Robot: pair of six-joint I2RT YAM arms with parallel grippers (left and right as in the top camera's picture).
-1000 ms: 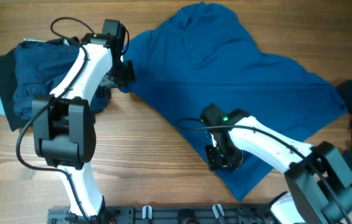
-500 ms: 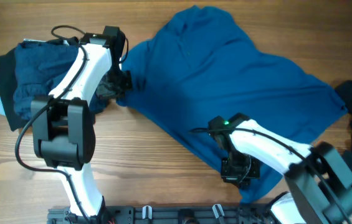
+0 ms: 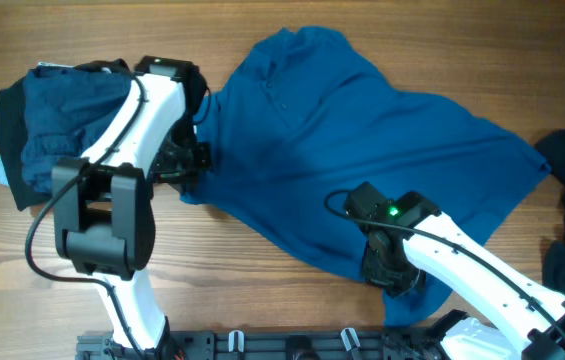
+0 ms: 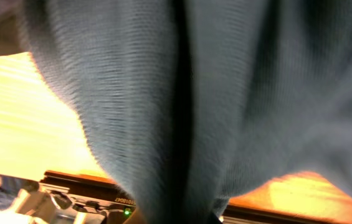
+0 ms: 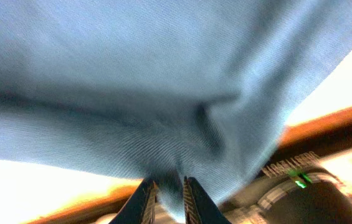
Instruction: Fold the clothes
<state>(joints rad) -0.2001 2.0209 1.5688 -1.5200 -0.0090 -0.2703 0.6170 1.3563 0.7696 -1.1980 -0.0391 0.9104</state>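
The blue shirt (image 3: 362, 140) lies spread on the worktop (image 3: 247, 295), its long axis running from 10 to 4 o'clock. The right end effector (image 5: 167, 196) is above its hem, with the body lying toward 12 o'clock. The left end effector (image 3: 184, 165) is at the 9 o'clock edge, and I cannot tell its grip.

Left arm (image 3: 140, 115): white rounded links, bulky black joint housings (image 3: 97, 215), thin black cable (image 3: 28, 240) looping off left side. Right arm (image 3: 482, 275): same white shell, black wrist block (image 3: 382, 255), small green light (image 3: 394, 211) on top. Right gripper (image 5: 167, 190): two narrow dark fingers (image 5: 146, 198). Black base rail (image 3: 262, 345) along near edge.
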